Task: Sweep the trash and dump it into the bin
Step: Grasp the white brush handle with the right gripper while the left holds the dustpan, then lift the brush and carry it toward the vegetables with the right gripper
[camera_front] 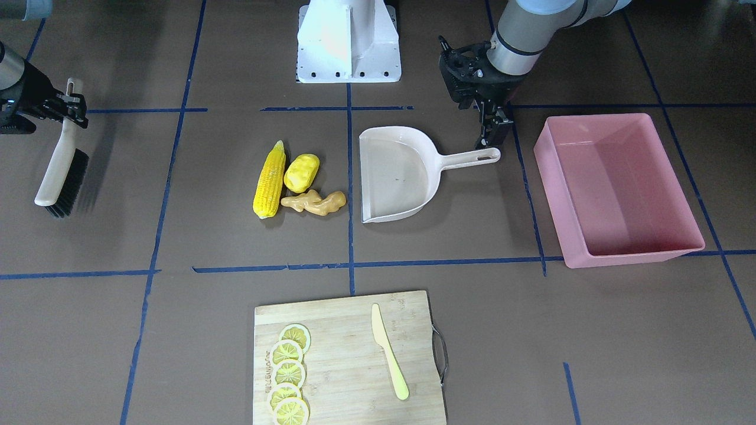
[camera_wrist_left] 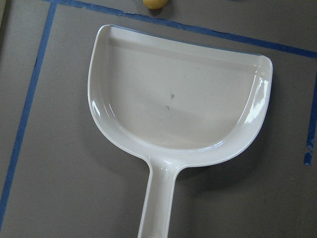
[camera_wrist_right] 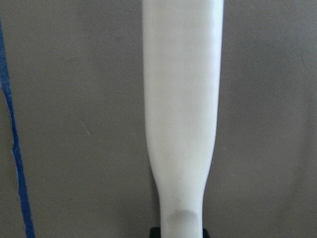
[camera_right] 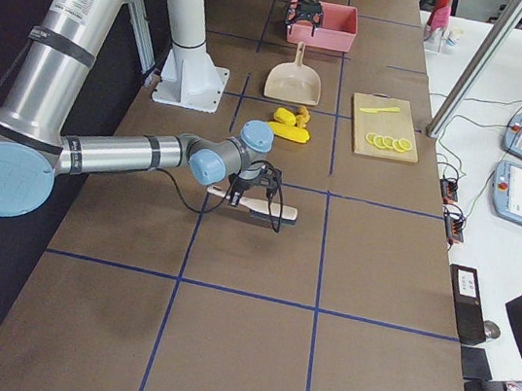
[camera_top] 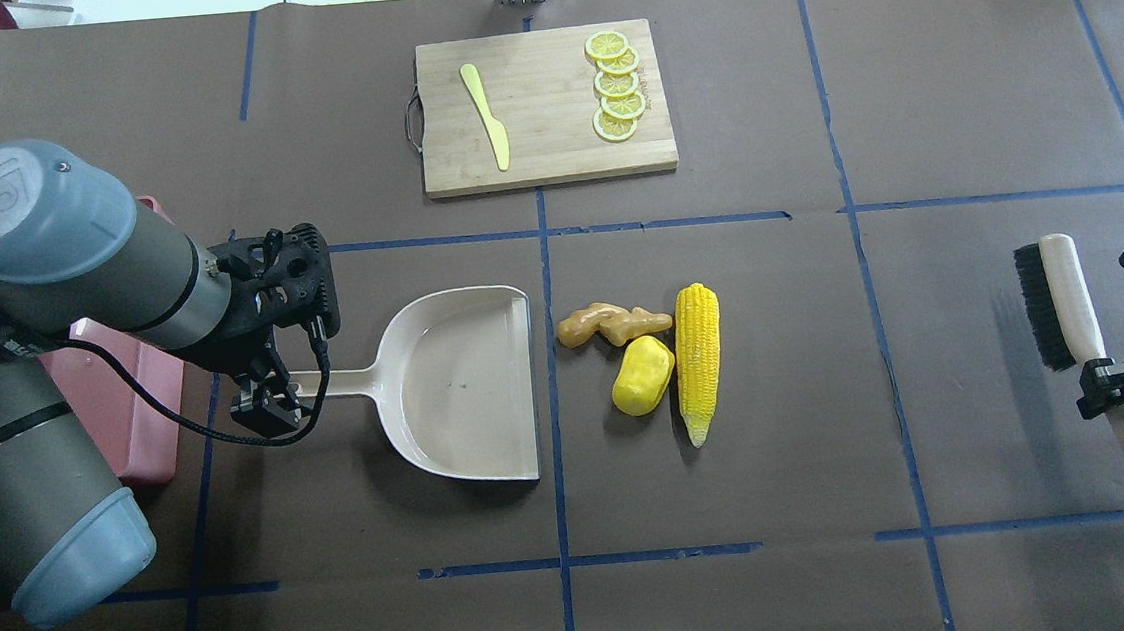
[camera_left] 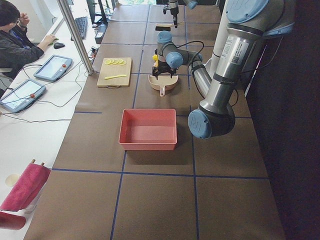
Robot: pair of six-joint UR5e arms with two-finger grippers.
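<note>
The trash lies together on the table: a yellow corn cob (camera_front: 270, 180) (camera_top: 699, 355), a lumpy yellow potato piece (camera_front: 301, 172) (camera_top: 643, 376) and a tan ginger root (camera_front: 316, 202) (camera_top: 613, 323). A beige dustpan (camera_front: 398, 177) (camera_top: 457, 384) (camera_wrist_left: 173, 109) lies flat beside them, its mouth facing them. My left gripper (camera_front: 493, 139) (camera_top: 268, 399) hangs open at the end of the dustpan's handle. The pink bin (camera_front: 552, 177) (camera_top: 113, 411) stands beyond that handle, partly hidden by my left arm in the overhead view. Far on the other side, my right gripper (camera_front: 69, 109) (camera_top: 1109, 383) is shut on a brush (camera_front: 59, 171) (camera_top: 1068, 306) (camera_wrist_right: 181, 99).
A wooden cutting board (camera_front: 348, 354) (camera_top: 549, 146) with lemon slices and a pale yellow knife sits on the operators' side. The white robot base (camera_front: 348, 41) is at the near edge. A person (camera_left: 15, 40) sits at a desk beside the table.
</note>
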